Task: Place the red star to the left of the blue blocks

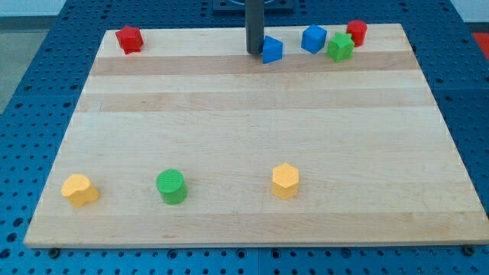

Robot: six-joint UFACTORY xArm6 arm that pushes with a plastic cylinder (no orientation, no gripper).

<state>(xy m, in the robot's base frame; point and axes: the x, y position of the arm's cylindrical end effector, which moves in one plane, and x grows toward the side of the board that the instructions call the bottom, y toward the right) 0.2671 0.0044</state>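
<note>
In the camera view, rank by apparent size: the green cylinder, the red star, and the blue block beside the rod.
1. green cylinder, largest, though it sits nearest the view's bottom, so nearness may inflate it.
2. red star and the blue block by my tip: too alike to rank.
</note>
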